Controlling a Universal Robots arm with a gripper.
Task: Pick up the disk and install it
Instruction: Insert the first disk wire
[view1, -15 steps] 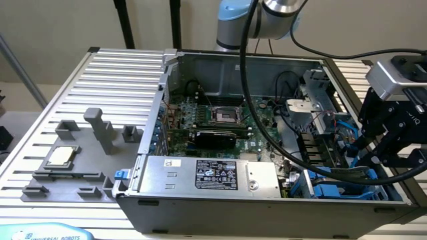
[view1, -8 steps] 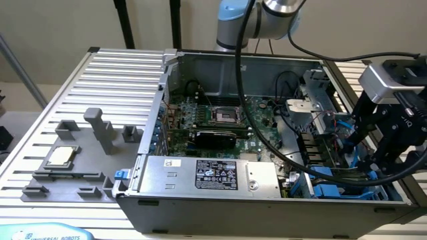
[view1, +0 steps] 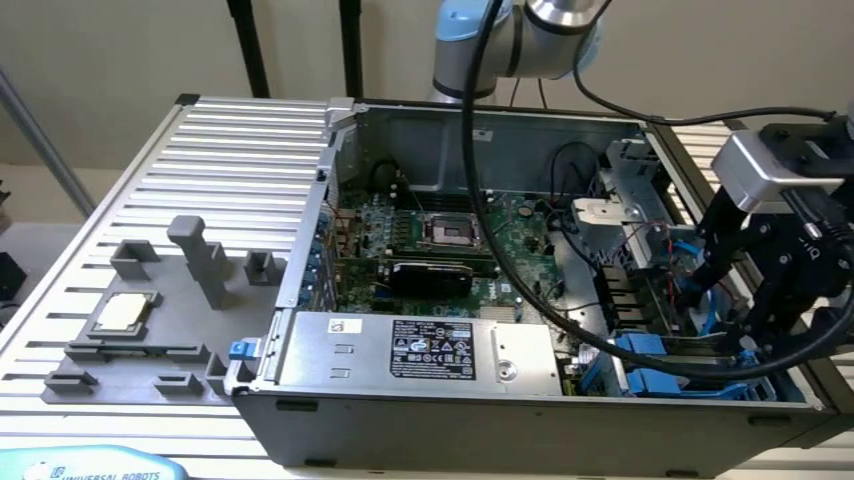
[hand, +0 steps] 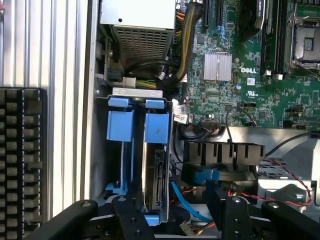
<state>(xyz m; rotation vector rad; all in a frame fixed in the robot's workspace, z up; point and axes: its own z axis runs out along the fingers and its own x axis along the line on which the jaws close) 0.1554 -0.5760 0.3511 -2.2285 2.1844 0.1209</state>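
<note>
The disk (hand: 156, 175) stands on edge in the drive bay of the open computer case (view1: 334, 160), its blue carrier frame (hand: 156, 127) level with a second blue carrier (hand: 120, 125) beside it. In the exterior view the disk's blue carrier (view1: 643, 345) sits in the bay at the case's front right corner. My gripper (hand: 175, 217) hovers right over the bay, open, its black fingers (hand: 127, 220) spread to either side of the disk's end without gripping it. The exterior view shows the gripper (view1: 747, 310) above the case's right side.
A silver power supply box (view1: 414, 350) with a black label fills the case's front. The motherboard (view1: 441, 240) lies behind it, crossed by black cables. A blue cable (hand: 187, 202) runs near the bay. A square CPU chip (view1: 120, 312) rests on a grey fixture on the slatted table.
</note>
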